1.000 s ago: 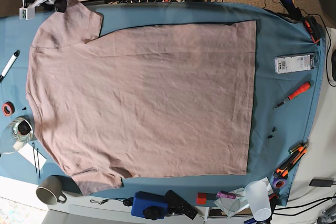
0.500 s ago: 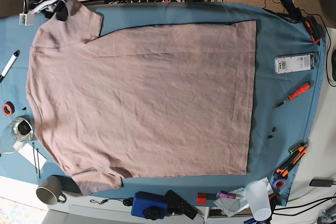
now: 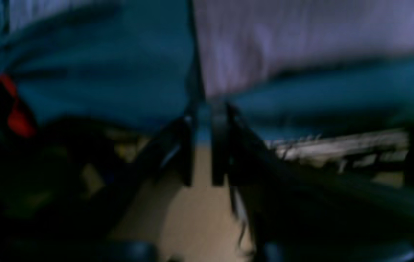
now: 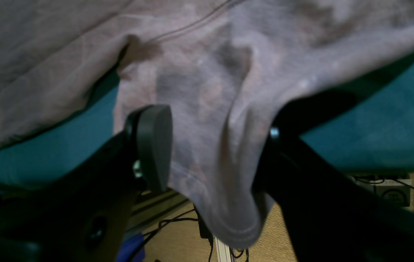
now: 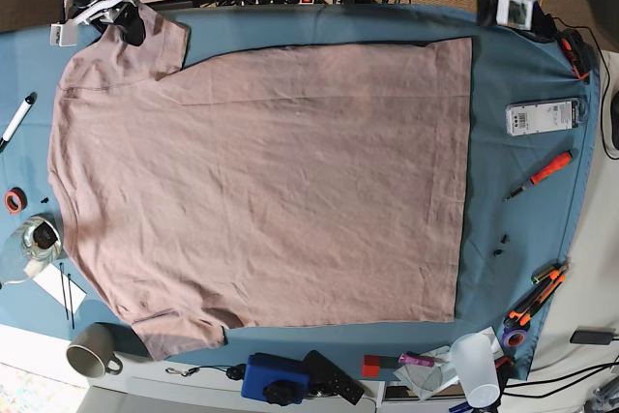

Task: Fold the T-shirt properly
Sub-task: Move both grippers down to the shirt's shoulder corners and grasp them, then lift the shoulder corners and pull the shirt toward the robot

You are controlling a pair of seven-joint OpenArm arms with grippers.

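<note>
Lying flat on the blue cloth [image 5: 522, 65], the T-shirt [image 5: 261, 181] fills the table's middle. Right gripper [image 4: 210, 145] at far-left sleeve, fingers [image 4: 152, 145] spread around bunched hem. Left gripper [image 3: 204, 145] blurred near far-right corner, fingers nearly pressed together, holding nothing.

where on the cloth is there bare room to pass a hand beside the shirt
Widest bare strip of blue cloth: between the T-shirt hem and the orange screwdriver. A narrower band runs along the shirt's far side. Crowded: the near edge by the mug and blue box.
</note>
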